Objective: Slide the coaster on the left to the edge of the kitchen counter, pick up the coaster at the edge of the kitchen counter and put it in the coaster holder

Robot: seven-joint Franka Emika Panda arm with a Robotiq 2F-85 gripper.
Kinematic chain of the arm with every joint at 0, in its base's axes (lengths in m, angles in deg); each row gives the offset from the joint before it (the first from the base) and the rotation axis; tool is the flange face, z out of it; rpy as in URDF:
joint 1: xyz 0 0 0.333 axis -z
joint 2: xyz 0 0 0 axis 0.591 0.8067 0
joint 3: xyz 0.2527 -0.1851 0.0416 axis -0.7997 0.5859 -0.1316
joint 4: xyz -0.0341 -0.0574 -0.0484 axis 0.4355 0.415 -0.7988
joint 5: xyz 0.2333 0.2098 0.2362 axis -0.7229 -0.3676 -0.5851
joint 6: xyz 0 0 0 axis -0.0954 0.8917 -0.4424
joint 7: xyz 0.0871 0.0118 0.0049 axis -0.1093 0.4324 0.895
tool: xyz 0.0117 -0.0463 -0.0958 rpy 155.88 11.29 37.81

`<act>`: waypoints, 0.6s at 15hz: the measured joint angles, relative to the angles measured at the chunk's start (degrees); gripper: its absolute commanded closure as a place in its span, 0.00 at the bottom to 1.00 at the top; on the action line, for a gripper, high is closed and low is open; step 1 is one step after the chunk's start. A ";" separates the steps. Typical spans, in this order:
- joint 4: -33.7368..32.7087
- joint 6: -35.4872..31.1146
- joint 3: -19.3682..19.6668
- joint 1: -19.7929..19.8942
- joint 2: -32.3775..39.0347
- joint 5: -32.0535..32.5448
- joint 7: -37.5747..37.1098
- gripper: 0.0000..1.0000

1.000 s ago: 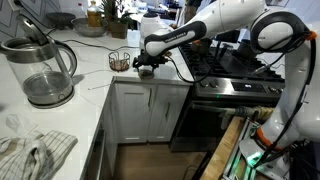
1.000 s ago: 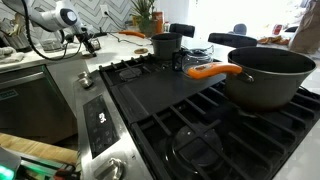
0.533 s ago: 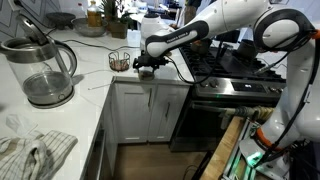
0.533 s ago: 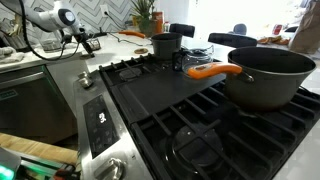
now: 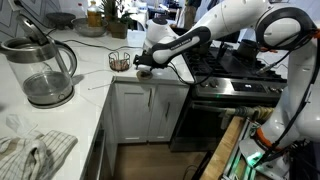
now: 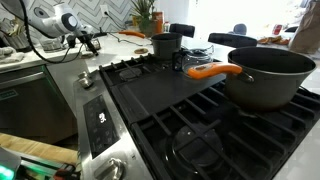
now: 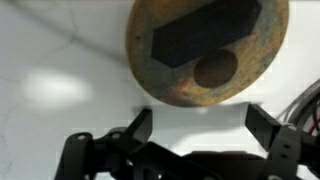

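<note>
My gripper (image 7: pixel 198 115) is spread wide and holds nothing. The brown coaster (image 7: pixel 205 50) lies flat on the white kitchen counter (image 7: pixel 60 60), just past my fingertips and near the wire coaster holder (image 5: pixel 119 60). I am low, I think, moving away from it now that it is at the edge.

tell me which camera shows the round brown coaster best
The wrist view: the thin round dark brown coaster fills the upper frame, seen from above. In both exterior views it is far off and shows only as a small disc beneath the gripper.
</note>
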 measured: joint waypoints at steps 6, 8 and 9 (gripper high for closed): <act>3.16 -7.88 2.70 -0.44 -0.34 2.75 -1.08 0.00; 5.20 -10.60 4.75 -1.86 -1.75 5.90 -1.76 0.00; 6.60 -11.99 6.04 -2.82 -2.91 7.88 -2.42 0.00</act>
